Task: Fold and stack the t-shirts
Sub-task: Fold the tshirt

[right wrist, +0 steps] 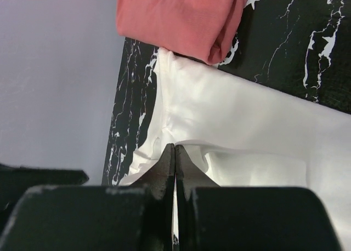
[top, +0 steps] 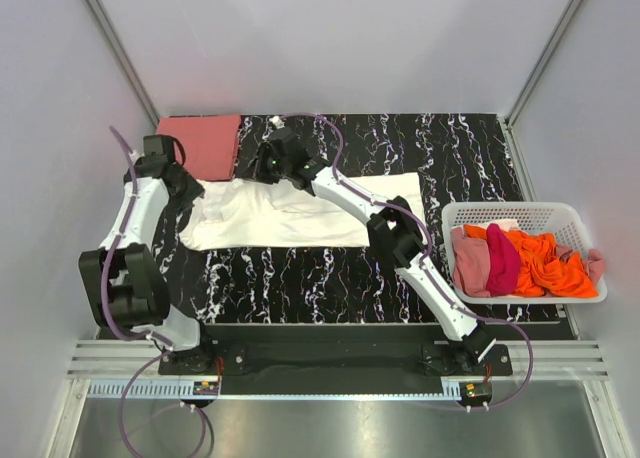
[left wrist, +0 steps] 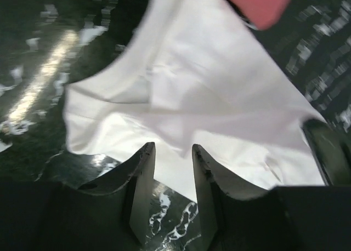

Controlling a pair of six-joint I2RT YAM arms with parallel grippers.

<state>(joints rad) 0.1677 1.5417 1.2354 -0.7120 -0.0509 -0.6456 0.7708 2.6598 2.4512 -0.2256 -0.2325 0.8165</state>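
Right wrist view gives what the overhead cannot: the right gripper (right wrist: pixel 174 149) has its fingers pressed flat together, with a puckered ridge of the cream-white t-shirt (right wrist: pixel 263 130) pinched at their tips. At 12 o'clock from those tips a folded salmon-pink t-shirt (right wrist: pixel 181 15) lies with its lower edge over the cream cloth.

Left wrist view shows the left gripper (left wrist: pixel 171 169) spread, its two fingers (left wrist: pixel 143 177) apart and gripping nothing. A loose edge of the cream shirt (left wrist: pixel 208 86) runs just beyond the gap. The salmon shirt (left wrist: pixel 263 4) peeks in at 1 o'clock.

Only the top external view gives the whole layout. The right gripper (top: pixel 268 166) is at the cream shirt's (top: pixel 300 218) far edge and the left gripper (top: pixel 188 200) at its 9 o'clock end. The shirt is spread across the middle of the black marbled table (top: pixel 420 148). The salmon shirt (top: pixel 203 141) lies at the table's 11 o'clock corner. At 3 o'clock a white basket (top: pixel 520 210) holds bunched orange (top: pixel 545 258), magenta (top: pixel 503 258) and dusty pink (top: pixel 470 263) shirts.
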